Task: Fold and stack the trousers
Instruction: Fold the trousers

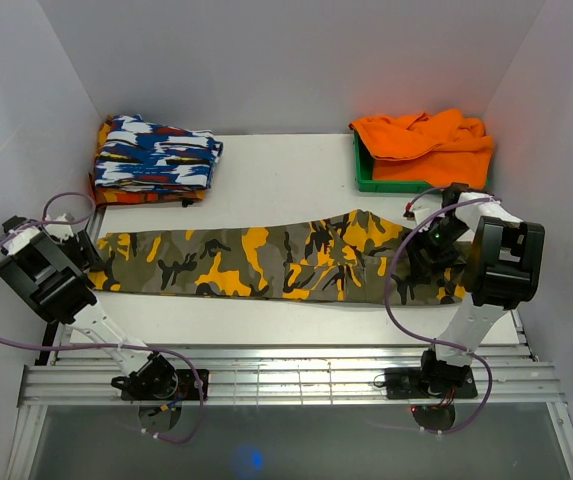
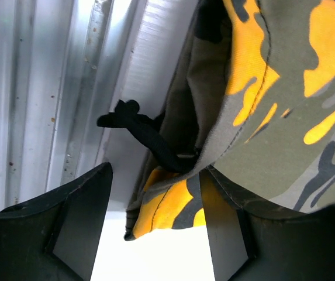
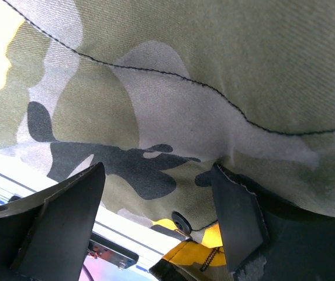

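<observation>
The trousers lie flat in a long strip across the white table, from the left side to the right side. The right end is wider than the left end.

The left arm goes up from its base and leans out to the left. Then it bends, and the left gripper points at the thin left end of the trousers. Up close, its two black fingers are spread apart. A yellow corner of the cloth sits in the gap, and a black cord sticks out of the cloth there. The fingers do not squeeze anything.

The right arm goes up from its base and leans to the right. It bends at the top, and the right gripper points down at the wide end. Its fingers are also spread wide, low over the cloth, beside a small dark button. They hold nothing.

At the back left is a folded blue, white and red garment. At the back right, an orange cloth rests on a green bin.
</observation>
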Motion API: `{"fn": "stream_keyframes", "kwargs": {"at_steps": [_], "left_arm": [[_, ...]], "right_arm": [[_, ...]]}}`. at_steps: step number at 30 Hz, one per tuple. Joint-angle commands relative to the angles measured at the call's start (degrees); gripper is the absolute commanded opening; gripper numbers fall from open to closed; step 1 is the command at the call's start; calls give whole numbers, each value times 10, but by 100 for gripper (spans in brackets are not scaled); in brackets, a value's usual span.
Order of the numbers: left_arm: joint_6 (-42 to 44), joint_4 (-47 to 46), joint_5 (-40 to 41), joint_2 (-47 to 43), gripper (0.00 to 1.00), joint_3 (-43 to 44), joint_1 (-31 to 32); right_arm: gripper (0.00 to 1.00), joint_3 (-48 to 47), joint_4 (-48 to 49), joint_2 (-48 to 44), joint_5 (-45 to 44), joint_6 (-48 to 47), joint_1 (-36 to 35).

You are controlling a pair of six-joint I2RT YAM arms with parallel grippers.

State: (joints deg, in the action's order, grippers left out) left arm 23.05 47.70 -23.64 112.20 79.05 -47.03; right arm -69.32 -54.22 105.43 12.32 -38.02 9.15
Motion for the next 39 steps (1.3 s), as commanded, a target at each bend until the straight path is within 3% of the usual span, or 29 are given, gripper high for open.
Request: {"fn": "stream_keyframes", "kwargs": {"at_steps": [1,6,15,20,26,34,39], "left_arm": [[9,-8,-17,-6,72,-17,-8],[-12,-37,35,-3,75,-14,-9],[1,-13,-1,-1,79,21,-13],[9,-32,39,10,79,8,-13],[13,-55,68,35,72,1,-18],[16,-49,63,70,51,56,-28],[19,-60,64,55,46,63,-32]], "right_arm": [[79,23,42,45,-28,-22,-14],[78,22,46,56,-19,-1,-63],[77,6,49,63,2,29,-128],[77,-3,43,62,9,34,-137],[77,-8,30,50,14,32,-137],[77,-16,17,39,17,30,-137],[77,-23,11,41,24,31,-137]]}}
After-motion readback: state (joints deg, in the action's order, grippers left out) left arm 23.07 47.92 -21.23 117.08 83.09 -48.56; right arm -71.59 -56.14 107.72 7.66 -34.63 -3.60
